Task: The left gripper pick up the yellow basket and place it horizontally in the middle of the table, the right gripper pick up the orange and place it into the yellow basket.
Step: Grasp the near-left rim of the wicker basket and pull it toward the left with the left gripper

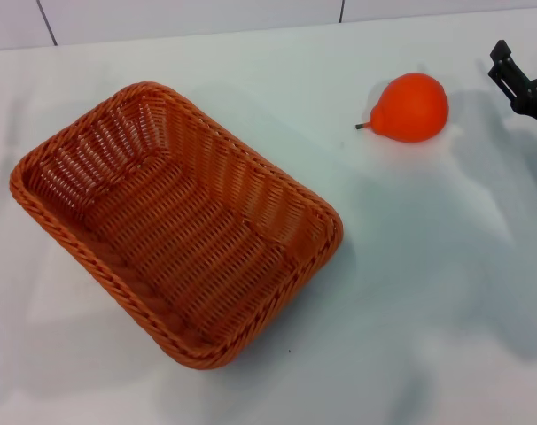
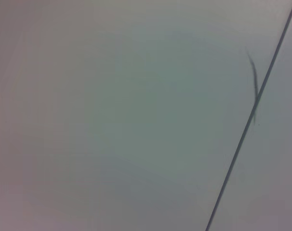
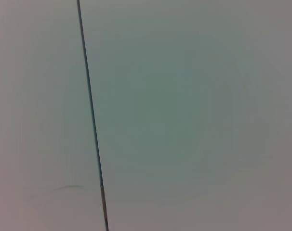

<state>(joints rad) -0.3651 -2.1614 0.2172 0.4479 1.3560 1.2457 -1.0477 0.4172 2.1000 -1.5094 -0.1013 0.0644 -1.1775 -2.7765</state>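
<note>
**Right gripper at the table's edge, fruit and basket lying apart**

The right gripper [image 1: 519, 81] sat at the far right edge of the head view, only partly in frame: a black claw whose dark fingers reached in toward the table's middle. Its fingers stood wide. It held nothing that could be seen, and it was clear of the fruit, with bare tabletop between the two.

The orange [image 1: 413, 107] lay on the table [image 1: 428, 292] near the gripper, to its left in the head view and toward the far side. It rested on its side, its tapered end and short dark stem pointing left toward the basket's side of the table.

The basket [image 1: 175, 221], orange-brown in colour, stood open side up on the left half of the table, well apart from the fruit. It sat turned at an angle, one short end toward the far left and the other toward the near middle. Nothing lay inside it; its woven floor and sloping walls showed all the way round.

The left gripper did not appear in any view, so its state could not be told. Both wrist views showed only a pale flat surface crossed by a thin dark line [image 2: 252, 115].
</note>
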